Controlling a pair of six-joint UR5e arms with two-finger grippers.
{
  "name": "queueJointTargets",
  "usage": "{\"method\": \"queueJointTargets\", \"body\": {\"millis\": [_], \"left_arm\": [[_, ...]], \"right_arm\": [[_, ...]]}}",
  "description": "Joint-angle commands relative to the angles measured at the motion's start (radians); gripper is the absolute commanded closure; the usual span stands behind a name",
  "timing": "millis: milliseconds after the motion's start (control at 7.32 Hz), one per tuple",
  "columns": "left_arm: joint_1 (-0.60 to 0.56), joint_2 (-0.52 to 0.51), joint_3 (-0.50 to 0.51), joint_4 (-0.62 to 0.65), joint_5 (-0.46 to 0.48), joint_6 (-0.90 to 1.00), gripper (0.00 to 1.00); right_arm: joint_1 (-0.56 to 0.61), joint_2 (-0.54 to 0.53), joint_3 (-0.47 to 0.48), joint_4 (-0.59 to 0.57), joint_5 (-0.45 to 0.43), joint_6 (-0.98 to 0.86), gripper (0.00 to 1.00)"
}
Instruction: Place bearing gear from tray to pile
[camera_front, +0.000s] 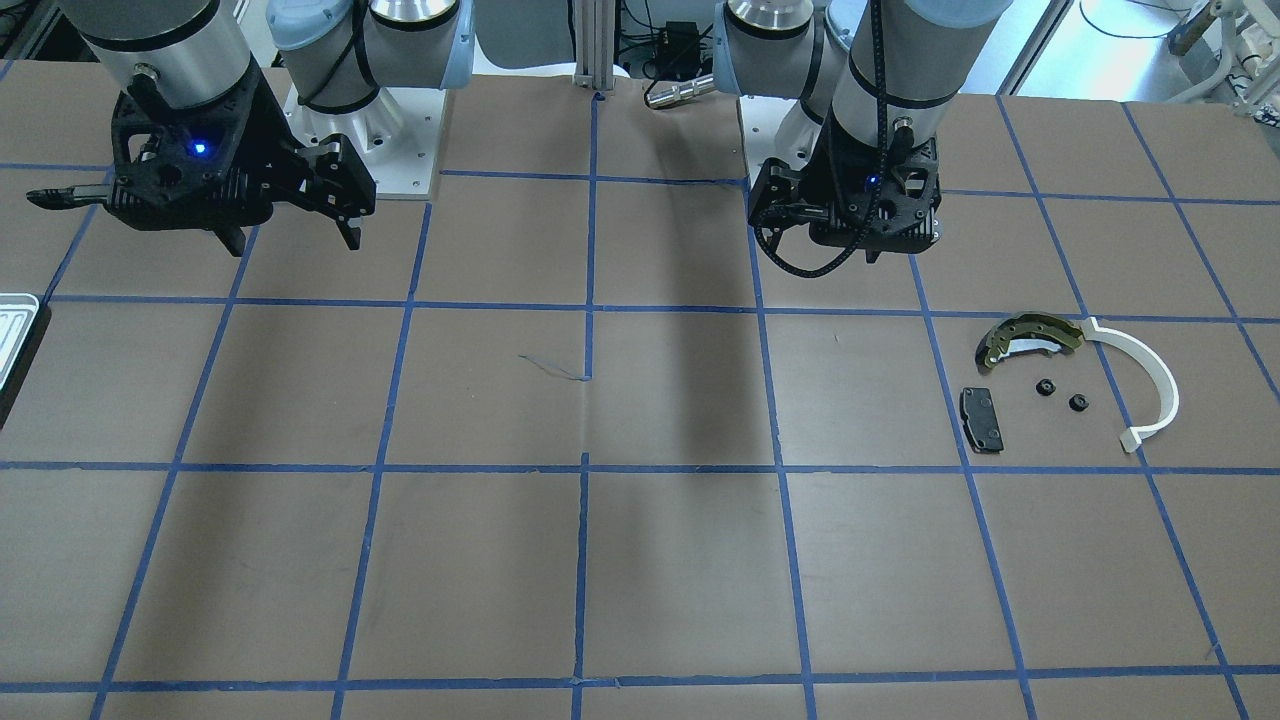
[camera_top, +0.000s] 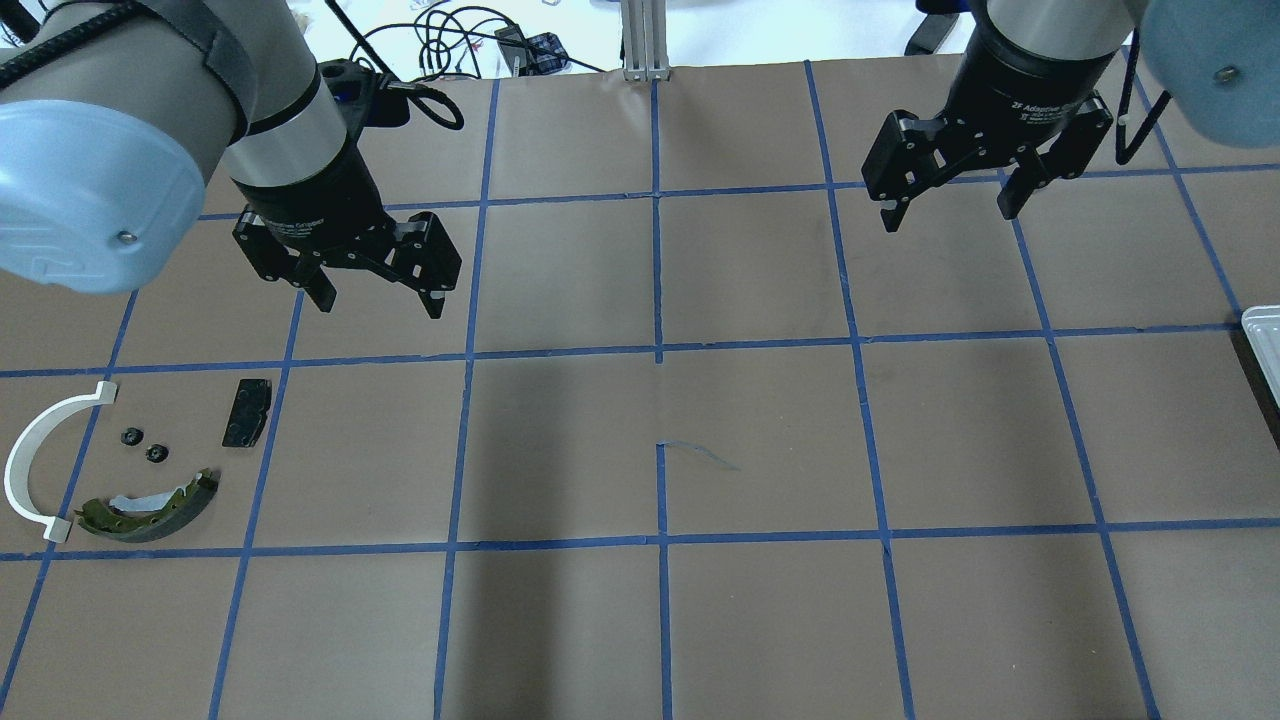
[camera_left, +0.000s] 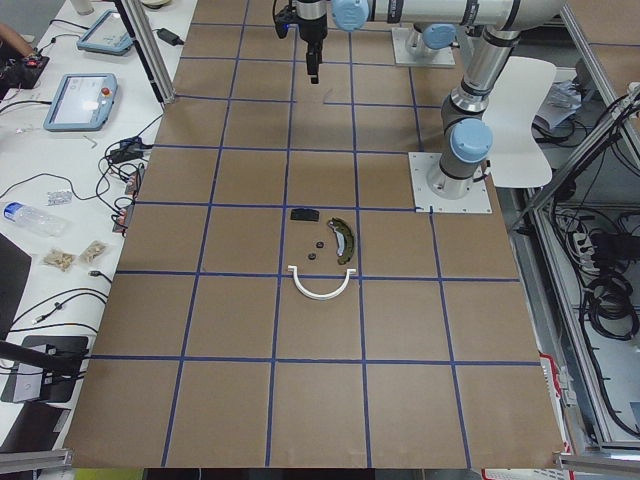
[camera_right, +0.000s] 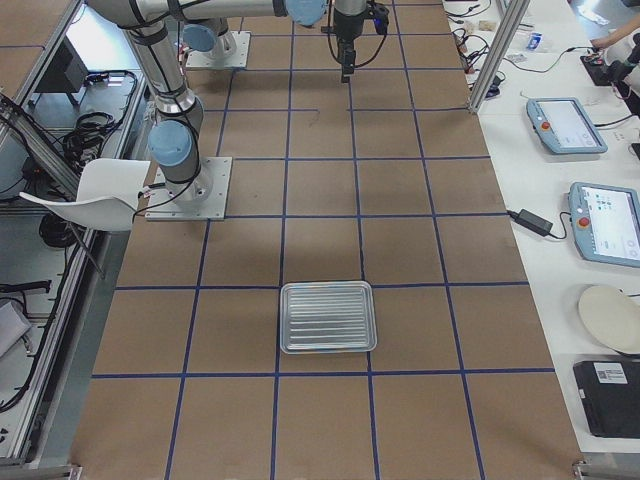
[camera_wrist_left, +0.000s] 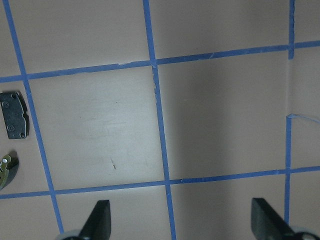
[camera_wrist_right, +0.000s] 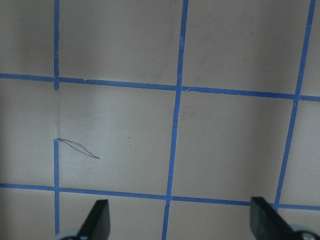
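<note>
The silver ribbed tray (camera_right: 328, 317) lies at the table's right end, with nothing on it that I can see; only its corner shows in the overhead view (camera_top: 1264, 342). The pile sits at the left end: a brass-and-dark brake shoe (camera_top: 150, 505), a white plastic arc (camera_top: 38, 455), a black brake pad (camera_top: 247, 412), and two small black bearing gears (camera_top: 131, 436) (camera_top: 157, 453) between them. My left gripper (camera_top: 380, 305) hangs open and empty above the table, behind the pad. My right gripper (camera_top: 950, 216) hangs open and empty on the right side.
The table is brown paper with a blue tape grid. The arm base plates (camera_front: 400, 130) and an aluminium post (camera_top: 645, 40) stand at the robot's edge. Side benches hold tablets (camera_right: 605, 220) and cables.
</note>
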Motion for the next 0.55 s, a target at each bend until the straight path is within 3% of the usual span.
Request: {"method": "queueJointTargets", "body": {"millis": [0,410], "left_arm": [[-0.001,0.008,-0.001,-0.002,0.001,0.001,0.0],[-0.001,0.01,0.0,0.0,-0.004,0.003,0.0]], "right_arm": [[0.0,0.0,0.0,0.0,0.0,0.0,0.0],[0.0,0.0,0.0,0.0,0.0,0.0,0.0]]}}
